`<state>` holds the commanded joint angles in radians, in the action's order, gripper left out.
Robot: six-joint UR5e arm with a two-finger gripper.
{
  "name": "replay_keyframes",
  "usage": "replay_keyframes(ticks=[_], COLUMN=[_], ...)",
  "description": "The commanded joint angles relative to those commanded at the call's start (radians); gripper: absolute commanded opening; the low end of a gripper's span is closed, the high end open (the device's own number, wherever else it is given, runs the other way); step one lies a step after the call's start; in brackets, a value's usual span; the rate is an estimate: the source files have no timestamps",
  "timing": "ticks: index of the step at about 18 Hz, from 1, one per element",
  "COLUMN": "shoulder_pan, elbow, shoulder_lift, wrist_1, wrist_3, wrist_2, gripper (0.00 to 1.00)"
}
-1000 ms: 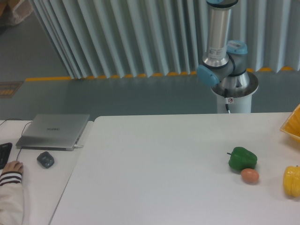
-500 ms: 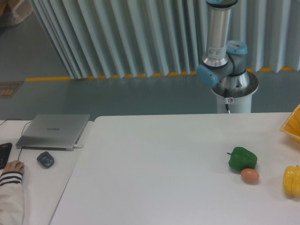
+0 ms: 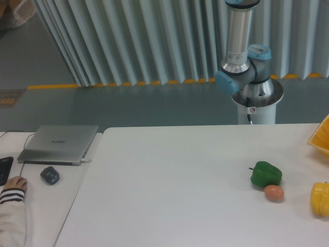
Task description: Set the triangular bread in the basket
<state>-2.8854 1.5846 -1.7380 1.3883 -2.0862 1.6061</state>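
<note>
Nothing has shifted over the last second: the arm point(image 3: 239, 46) stands upright behind the table's far edge, gripper out of frame, so its fingers' state cannot be told. The triangular bread is nowhere in view, while the basket point(image 3: 320, 137) shows only a corner at the table's right edge, so the task looks not yet started

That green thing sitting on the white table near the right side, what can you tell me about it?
It is a glossy green bell pepper, lumpy and rounded, probably a plastic toy by its shine. A short dark stem sticks out on its left end, so it seems to lie on its side. It rests on the white table, towards the right. A small brown egg sits right against its lower right edge; whether they actually touch I cannot tell. A yellow bell pepper lies apart, further right. Nothing holds it.
</note>
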Motion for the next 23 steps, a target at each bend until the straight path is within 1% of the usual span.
replay_keyframes(ticks=[1,4,6,8,15,16,17,18,23], shoulder_pan=[0.003,0.063,0.084,0.126,0.184,0.193,0.222,0.235,0.245], elbow=[-0.003,-0.008,-0.009,-0.026,-0.057,-0.06,-0.061,-0.061,-0.061], shoulder_lift=[0.0,0.002,0.009,0.008,-0.02,-0.031,-0.034,-0.04,-0.049], wrist_1=[0.002,0.002,0.0,-0.002,-0.003,-0.015,-0.043,-0.054,-0.063], wrist_3=[-0.002,-0.005,0.001,0.005,0.009,0.014,0.029,0.041,0.063], wrist_2=[-0.003,-0.009,-0.018,-0.021,-0.023,-0.023,-0.023,-0.023,-0.023], gripper=[1.0,1.0,1.0,1.0,1.0,1.0,1.0,1.0,1.0])
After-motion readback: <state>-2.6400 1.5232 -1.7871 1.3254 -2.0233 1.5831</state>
